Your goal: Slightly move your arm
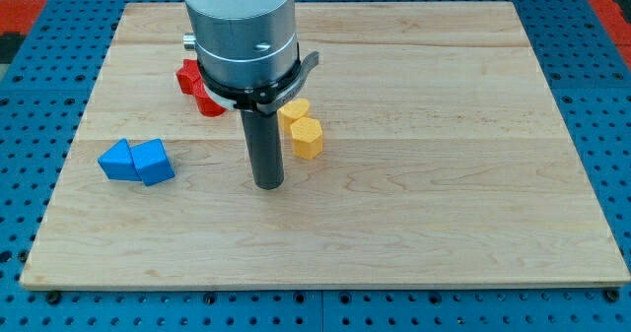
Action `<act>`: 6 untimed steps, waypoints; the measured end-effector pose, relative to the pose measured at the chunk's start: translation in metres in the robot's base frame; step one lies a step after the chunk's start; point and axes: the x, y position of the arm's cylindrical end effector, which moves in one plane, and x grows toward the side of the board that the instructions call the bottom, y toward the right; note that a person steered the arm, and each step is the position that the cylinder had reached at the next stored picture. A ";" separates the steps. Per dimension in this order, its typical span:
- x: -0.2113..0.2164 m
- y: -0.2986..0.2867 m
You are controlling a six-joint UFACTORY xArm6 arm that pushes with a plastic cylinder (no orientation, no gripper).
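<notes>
Our end effector is a bare rod with no jaws to spread or close; my tip (268,184) rests on the table (444,204), just below the yellow blocks (300,127), touching nothing. We judge a small nudge comes next, steering clear of the blue blocks (136,161).

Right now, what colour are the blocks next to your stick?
Yellow blocks, seen in the camera view, right of my tip.

No readable text, labels, brands, numbers or signs were seen anywhere in the camera view. None showed on the wooden board (444,125), the grey arm housing (242,27) at upper centre, the coloured blocks, or the blue perforated surface (30,125) around the board.
</notes>
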 end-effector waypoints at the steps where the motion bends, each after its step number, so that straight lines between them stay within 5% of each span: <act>1: 0.000 0.000; 6: -0.009 -0.001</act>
